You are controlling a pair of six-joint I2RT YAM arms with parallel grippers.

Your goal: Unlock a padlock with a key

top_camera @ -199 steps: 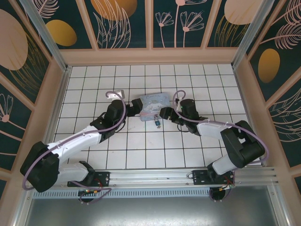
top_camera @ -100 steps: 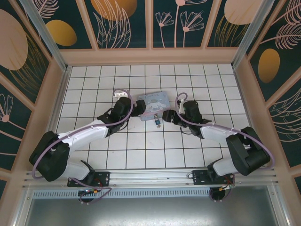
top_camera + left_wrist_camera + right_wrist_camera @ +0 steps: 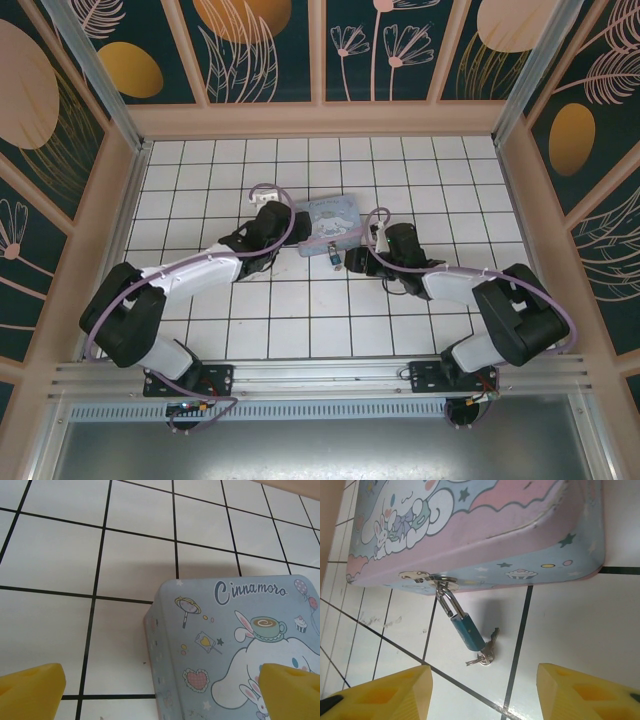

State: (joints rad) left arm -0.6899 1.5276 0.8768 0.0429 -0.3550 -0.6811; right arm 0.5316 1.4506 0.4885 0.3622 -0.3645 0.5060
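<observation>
— What's over on the left?
— The left jaws, blunt yellow pads (image 3: 35,682), stand wide apart and empty, either side of a corner of the tin (image 3: 225,645). It's smooth pastel blue metal with rounded edges and cartoon print, on a glossy white tiled bench (image 3: 55,555).
— And the padlock?
— The padlock (image 3: 466,630) has its silvery shackle (image 3: 446,601) hooked through the tin's front clasp (image 3: 417,575), and its small bluish body lies on a tile. The key (image 3: 487,652), a thin grey sliver, touches its lower end.
— The right side?
— The right jaws gape too, gripping nothing, with the padlock just ahead between them.

Padlock (image 3: 466,630) teal; tin (image 3: 485,535) pastel blue, cartoon print; tiles (image 3: 570,625) white.
</observation>
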